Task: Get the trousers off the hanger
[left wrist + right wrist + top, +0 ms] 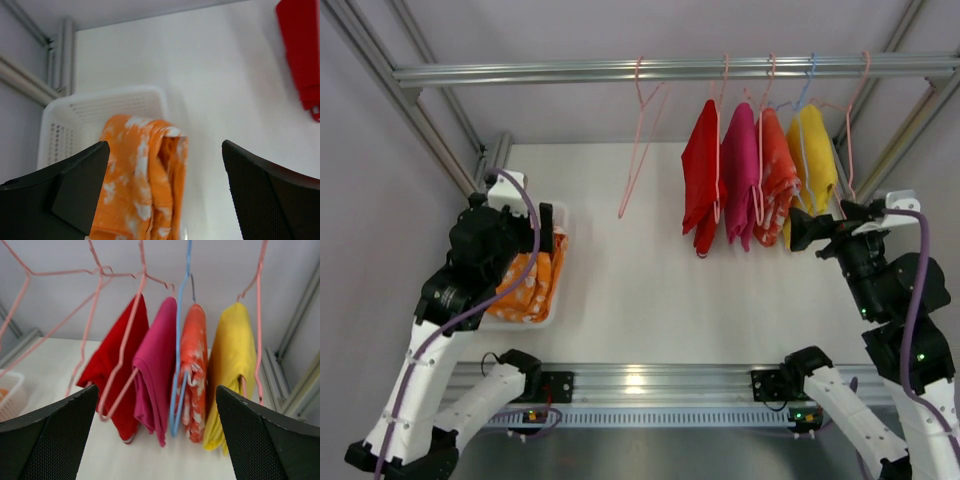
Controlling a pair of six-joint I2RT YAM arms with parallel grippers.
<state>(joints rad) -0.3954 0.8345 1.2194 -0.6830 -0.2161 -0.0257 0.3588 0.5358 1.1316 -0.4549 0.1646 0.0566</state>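
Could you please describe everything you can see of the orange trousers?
The trousers are a small orange cloth garment with white blotches, soft and rumpled, loosely folded into a heap. They lie in a white perforated plastic basket at the table's left side, with one fold rising near the basket's right rim. The left gripper hangs open above them and, as far as the views show, does not touch them.

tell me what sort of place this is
Likely a robotics lab test cell: an aluminium-profile rail holds small bright garments on thin wire hangers, and a white perforated plastic basket sits on a plain white table.
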